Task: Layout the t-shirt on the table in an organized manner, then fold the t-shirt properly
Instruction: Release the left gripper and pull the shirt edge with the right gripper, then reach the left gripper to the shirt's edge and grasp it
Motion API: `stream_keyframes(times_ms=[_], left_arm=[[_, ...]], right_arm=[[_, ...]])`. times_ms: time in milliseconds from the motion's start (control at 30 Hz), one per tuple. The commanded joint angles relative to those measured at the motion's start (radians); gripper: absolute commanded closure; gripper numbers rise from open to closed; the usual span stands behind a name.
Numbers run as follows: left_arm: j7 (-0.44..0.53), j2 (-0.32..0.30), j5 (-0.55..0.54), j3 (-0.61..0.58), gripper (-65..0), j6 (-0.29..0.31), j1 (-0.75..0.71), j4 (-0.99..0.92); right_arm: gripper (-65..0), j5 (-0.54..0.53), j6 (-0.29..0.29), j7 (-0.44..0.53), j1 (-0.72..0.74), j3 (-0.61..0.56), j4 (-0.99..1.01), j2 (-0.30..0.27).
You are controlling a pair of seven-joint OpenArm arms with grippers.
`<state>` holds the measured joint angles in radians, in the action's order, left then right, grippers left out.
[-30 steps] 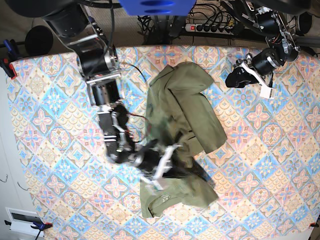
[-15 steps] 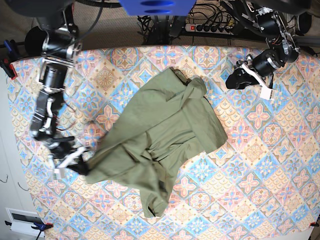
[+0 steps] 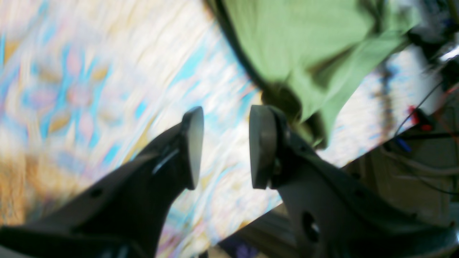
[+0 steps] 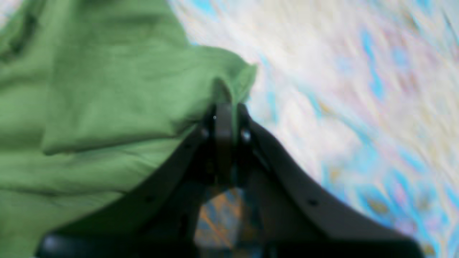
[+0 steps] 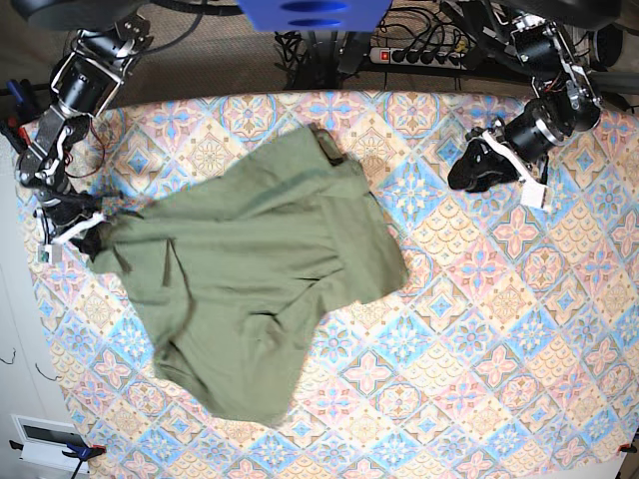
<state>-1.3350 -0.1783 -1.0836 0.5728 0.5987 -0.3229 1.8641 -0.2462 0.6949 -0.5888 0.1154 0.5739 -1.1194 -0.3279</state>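
The olive-green t-shirt (image 5: 250,284) lies rumpled and partly spread on the left half of the table (image 5: 499,329). At the far left of the base view, my right gripper (image 5: 88,235) is shut on an edge of the t-shirt. Its wrist view shows a fold of the t-shirt (image 4: 107,89) pinched in my right gripper (image 4: 224,118) above the patterned table (image 4: 358,107). My left gripper (image 5: 467,170) hovers at the back right, apart from the shirt. In its own view my left gripper (image 3: 224,147) is open and holds nothing, with the t-shirt (image 3: 304,46) beyond it.
A power strip (image 5: 419,55) and cables lie behind the table's back edge. Red clamps (image 5: 15,130) grip the cloth at the left edge. A white box (image 5: 45,439) sits off the front left corner.
My right gripper has swung from the middle of the table to the far left, dragging the t-shirt left and spreading it out. The left arm has barely moved.
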Motion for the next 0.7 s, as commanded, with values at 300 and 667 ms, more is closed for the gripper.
stream_keyframes(times_ms=[300,667], left_arm=[[0.021,-0.010,0.190,-0.305,-21.3,-0.006,0.110,0.156],[0.107,-0.011,0.684,-0.814,-21.4,-0.006,0.213,0.161]], right_arm=[[-1.4,0.002,0.003,0.033,0.011,0.004,-0.017,-0.023],[-1.4,0.002,0.003,0.033,0.014,-0.067,-0.011,-0.023]])
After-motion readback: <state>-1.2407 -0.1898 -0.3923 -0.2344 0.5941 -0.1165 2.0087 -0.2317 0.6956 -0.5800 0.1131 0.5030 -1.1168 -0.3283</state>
